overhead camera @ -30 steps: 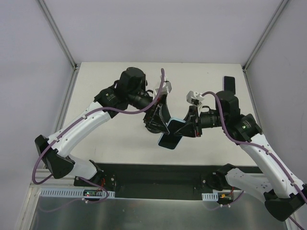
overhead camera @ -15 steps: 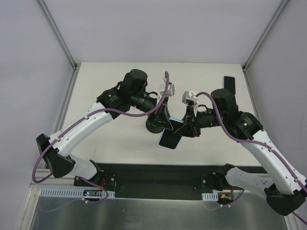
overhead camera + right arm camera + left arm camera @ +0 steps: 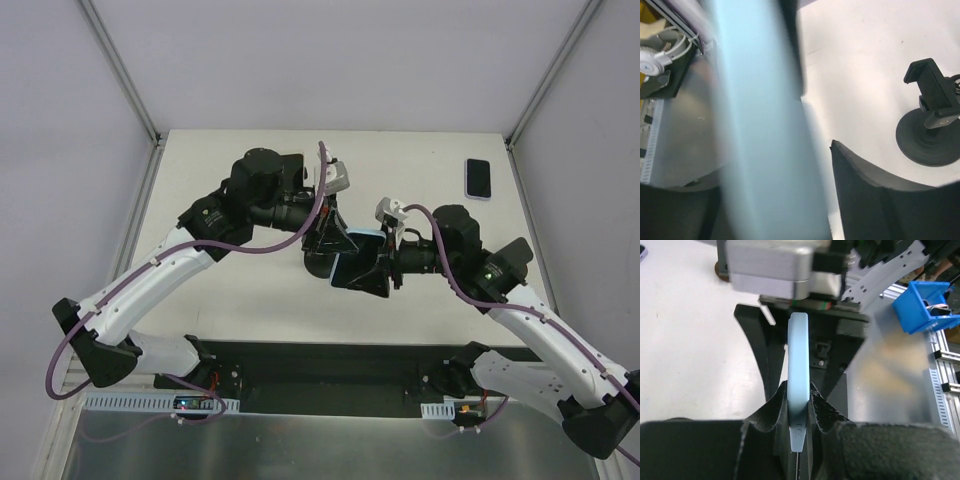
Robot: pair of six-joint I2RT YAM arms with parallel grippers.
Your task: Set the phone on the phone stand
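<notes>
Phone (image 3: 798,355), clamped edge-on in my left end effector (image 3: 798,407), runs lengthwise toward my parted right end effector (image 3: 377,268), with the phone stand (image 3: 932,120) close below.

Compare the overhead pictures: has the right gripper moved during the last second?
Yes. The right gripper shifted left and slightly nearer, away from the dark phone lying at the back right, which the right arm no longer covers.
</notes>
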